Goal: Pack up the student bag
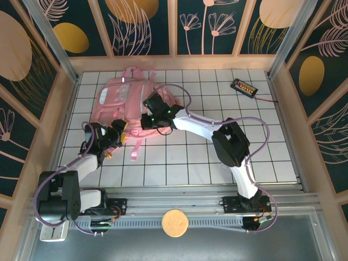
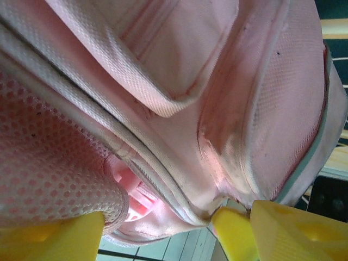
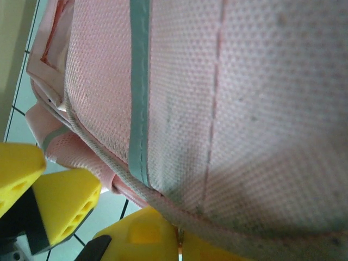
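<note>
Bag (image 1: 120,97) flat on table (image 1: 217,155), left of centre. Long axis runs near to far; top handle at the far end, straps trail toward the arms. Left gripper (image 1: 122,135) open, straddling the near edge. Right gripper (image 1: 144,120) pinched on bag's rim.

Bright even light, fairly sharp wrist close-ups

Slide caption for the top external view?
Both arms at the near edge of the pink student bag on the gridded table: right gripper shut on the fabric, left gripper open.
</note>
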Robot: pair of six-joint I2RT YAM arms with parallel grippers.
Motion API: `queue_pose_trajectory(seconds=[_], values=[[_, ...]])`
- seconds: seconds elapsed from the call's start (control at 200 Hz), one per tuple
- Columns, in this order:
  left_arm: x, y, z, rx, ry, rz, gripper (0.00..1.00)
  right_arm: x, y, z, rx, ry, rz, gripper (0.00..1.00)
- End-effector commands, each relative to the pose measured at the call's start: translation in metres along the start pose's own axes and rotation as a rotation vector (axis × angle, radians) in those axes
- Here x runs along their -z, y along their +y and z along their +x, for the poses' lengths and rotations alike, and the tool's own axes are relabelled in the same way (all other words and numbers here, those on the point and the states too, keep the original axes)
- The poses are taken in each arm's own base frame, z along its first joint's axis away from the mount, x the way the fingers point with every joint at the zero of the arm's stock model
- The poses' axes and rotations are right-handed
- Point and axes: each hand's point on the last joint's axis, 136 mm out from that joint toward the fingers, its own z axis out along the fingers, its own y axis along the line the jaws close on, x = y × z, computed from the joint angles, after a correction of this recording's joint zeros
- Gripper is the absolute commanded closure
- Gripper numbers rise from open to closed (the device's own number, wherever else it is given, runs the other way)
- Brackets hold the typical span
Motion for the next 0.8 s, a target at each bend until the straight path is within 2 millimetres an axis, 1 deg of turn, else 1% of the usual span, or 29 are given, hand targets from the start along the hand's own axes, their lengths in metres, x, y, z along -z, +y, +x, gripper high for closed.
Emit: queue_pose_trajectory(seconds=[0.0, 0.005, 0.025, 0.035, 0.045, 0.115, 0.19, 0.245, 0.31, 0.365, 0.4, 0.51, 0.656, 0.776, 0.796], values=[[-0.001, -0.03, -0.006, -0.009, -0.017, 0.105, 0.21, 0.037, 0.035, -0.009, 0.011, 0.017, -0.088, 1.0], [0.0, -0.03, -0.006, -0.008, -0.016, 0.105, 0.2, 0.038, 0.036, -0.01, 0.012, 0.017, -0.089, 1.0], [0.001, -0.033, -0.005, -0.011, -0.013, 0.11, 0.11, 0.037, 0.036, -0.011, 0.014, 0.019, -0.089, 1.0], [0.001, -0.035, -0.005, -0.013, -0.011, 0.114, 0.04, 0.038, 0.036, -0.011, 0.016, 0.017, -0.089, 1.0], [0.002, -0.038, -0.005, -0.015, -0.01, 0.116, 0.02, 0.038, 0.037, -0.012, 0.017, 0.018, -0.09, 1.0], [0.01, -0.053, -0.002, -0.026, 0.0, 0.13, 0.02, 0.038, 0.037, -0.015, 0.015, 0.023, -0.092, 1.0], [0.024, -0.07, 0.001, -0.036, -0.006, 0.134, 0.01, 0.038, 0.036, -0.02, -0.003, 0.025, -0.106, 1.0], [0.035, -0.077, 0.004, -0.027, -0.014, 0.135, 0.01, 0.04, 0.038, -0.025, -0.012, 0.016, -0.122, 1.0], [0.041, -0.078, 0.008, 0.009, -0.008, 0.152, 0.01, 0.042, 0.042, -0.031, -0.017, 0.01, -0.137, 1.0], [0.042, -0.074, 0.012, 0.053, 0.0, 0.177, 0.01, 0.045, 0.047, -0.034, -0.016, 0.006, -0.15, 1.0], [0.041, -0.07, 0.014, 0.074, 0.002, 0.185, 0.02, 0.046, 0.049, -0.035, -0.017, 0.008, -0.156, 1.0], [0.036, -0.07, 0.017, 0.075, -0.003, 0.182, 0.02, 0.049, 0.053, -0.038, -0.011, 0.015, -0.165, 1.0], [0.019, -0.062, 0.027, 0.095, 0.026, 0.175, 0.02, 0.053, 0.057, -0.04, -0.008, 0.016, -0.173, 1.0], [0.005, -0.055, 0.03, 0.114, 0.021, 0.171, 0.1, 0.058, 0.06, -0.042, -0.006, 0.011, -0.176, 1.0], [0.003, -0.054, 0.03, 0.116, 0.02, 0.17, 0.14, 0.058, 0.06, -0.042, -0.006, 0.012, -0.176, 1.0]])
